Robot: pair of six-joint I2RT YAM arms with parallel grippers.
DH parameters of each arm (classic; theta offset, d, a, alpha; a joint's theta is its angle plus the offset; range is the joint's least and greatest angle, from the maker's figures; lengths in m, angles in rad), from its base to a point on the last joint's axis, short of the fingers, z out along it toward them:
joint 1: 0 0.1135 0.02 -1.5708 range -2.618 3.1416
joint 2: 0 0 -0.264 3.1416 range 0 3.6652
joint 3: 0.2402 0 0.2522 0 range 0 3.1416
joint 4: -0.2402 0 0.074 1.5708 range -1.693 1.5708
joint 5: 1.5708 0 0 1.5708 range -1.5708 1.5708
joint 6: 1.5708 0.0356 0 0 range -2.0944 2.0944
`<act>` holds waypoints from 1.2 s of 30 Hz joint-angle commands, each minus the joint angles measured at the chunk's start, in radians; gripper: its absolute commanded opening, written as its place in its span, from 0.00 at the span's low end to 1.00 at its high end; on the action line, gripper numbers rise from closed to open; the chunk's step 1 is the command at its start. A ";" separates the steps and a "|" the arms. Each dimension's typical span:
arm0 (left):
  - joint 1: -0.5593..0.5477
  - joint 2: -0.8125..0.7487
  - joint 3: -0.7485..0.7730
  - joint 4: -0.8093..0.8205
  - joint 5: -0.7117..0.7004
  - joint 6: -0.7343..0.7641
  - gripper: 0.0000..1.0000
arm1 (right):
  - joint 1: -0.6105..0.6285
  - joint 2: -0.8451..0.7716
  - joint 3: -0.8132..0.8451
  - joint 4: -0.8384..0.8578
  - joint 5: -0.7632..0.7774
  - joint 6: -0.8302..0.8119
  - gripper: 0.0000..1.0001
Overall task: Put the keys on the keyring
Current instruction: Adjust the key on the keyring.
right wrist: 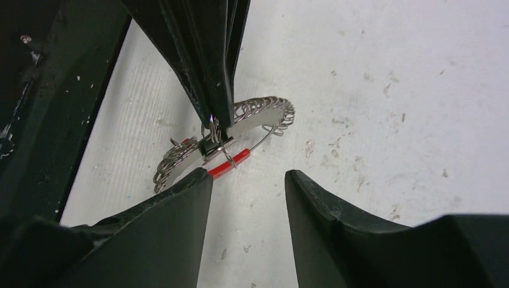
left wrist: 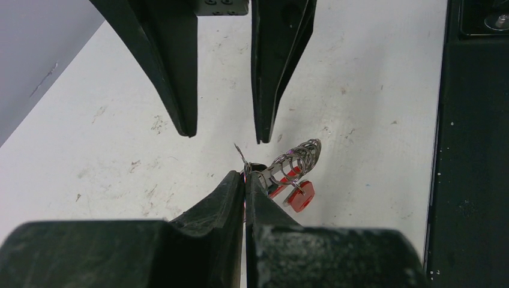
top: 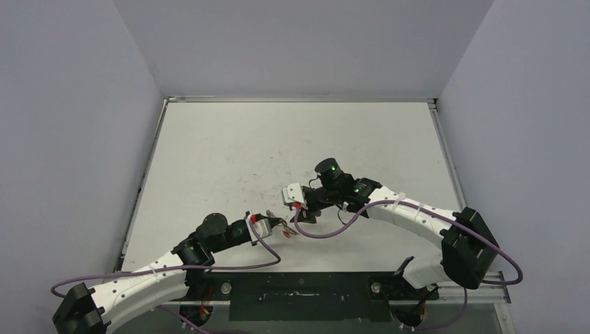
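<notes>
Grip on the left: my left gripper is pressed tight on the keyring, pinching its thin wire over the table, near-centre. Ring sticks out from my tips w/ silver loops bunched along it & a red sleeve on the lower arc. Small dark bit sits right at the pinch; can't tell if it's a key. Right gripper faces it from the right, fingers apart, nothing btwn them, one tip just beside the red sleeve.

top: high, looking down over table | wrists: close, facing each other, both on keyring
</notes>
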 commanded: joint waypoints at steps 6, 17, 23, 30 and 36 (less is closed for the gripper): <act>-0.001 -0.009 0.006 0.061 0.036 0.011 0.00 | 0.009 -0.005 0.040 0.064 -0.098 -0.026 0.40; -0.002 -0.022 0.004 0.050 0.034 0.009 0.00 | 0.009 0.042 0.080 -0.047 -0.170 -0.132 0.00; 0.000 -0.035 0.005 0.051 0.032 0.007 0.00 | -0.012 0.037 0.046 -0.055 -0.166 -0.137 0.00; -0.001 -0.040 0.002 0.078 0.051 -0.001 0.00 | -0.007 0.046 0.017 -0.016 -0.157 -0.097 0.00; -0.001 -0.049 0.001 0.117 0.095 0.005 0.00 | 0.006 0.022 -0.077 0.209 -0.101 0.094 0.00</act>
